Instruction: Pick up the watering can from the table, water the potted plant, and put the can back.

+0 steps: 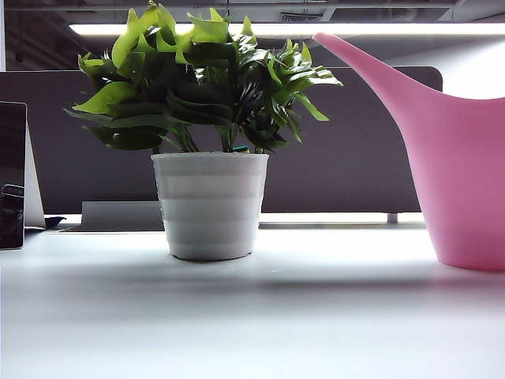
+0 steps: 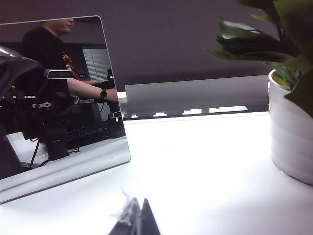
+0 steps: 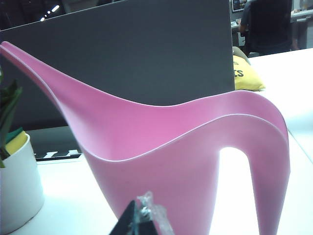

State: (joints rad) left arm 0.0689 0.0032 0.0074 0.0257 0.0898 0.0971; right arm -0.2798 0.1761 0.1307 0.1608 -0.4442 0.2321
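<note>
Currently: right pincer (image 3: 141, 221) clenched empty, just short of the watering can (image 3: 186, 161); nothing held.
The jaws must be opened before the handle loop (image 3: 269, 171) is reached, then closed on the arch so the can is kept level when lifted. The can is stood on the bench (image 1: 252, 316), right of the potted plant (image 1: 209, 134), spout aimed at the leaves. Left pincer (image 2: 139, 218) is seen clenched too, idle near a mirror (image 2: 63, 98), beside the pot.
</note>
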